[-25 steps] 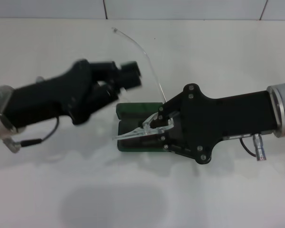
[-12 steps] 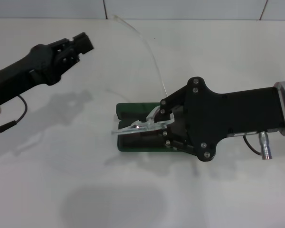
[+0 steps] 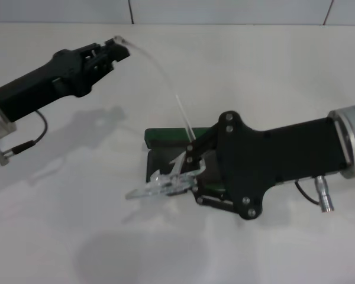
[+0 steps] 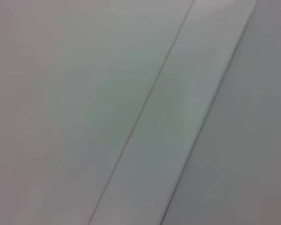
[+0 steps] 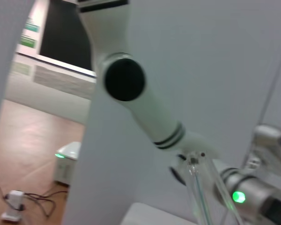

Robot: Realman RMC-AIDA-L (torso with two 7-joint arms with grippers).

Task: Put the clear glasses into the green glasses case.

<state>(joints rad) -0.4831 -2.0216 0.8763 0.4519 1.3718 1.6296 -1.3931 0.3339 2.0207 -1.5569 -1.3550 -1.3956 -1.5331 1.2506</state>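
Currently, right gripper [image 3: 186, 174] at centre, over the open case [image 3: 165, 142] on the table [image 3: 272, 71], fingers clamped on the glasses [image 3: 160, 186] front. One temple arm arcs toward 11 o'clock, its tip at the left gripper [image 3: 119, 46]; those fingers are nearly together.
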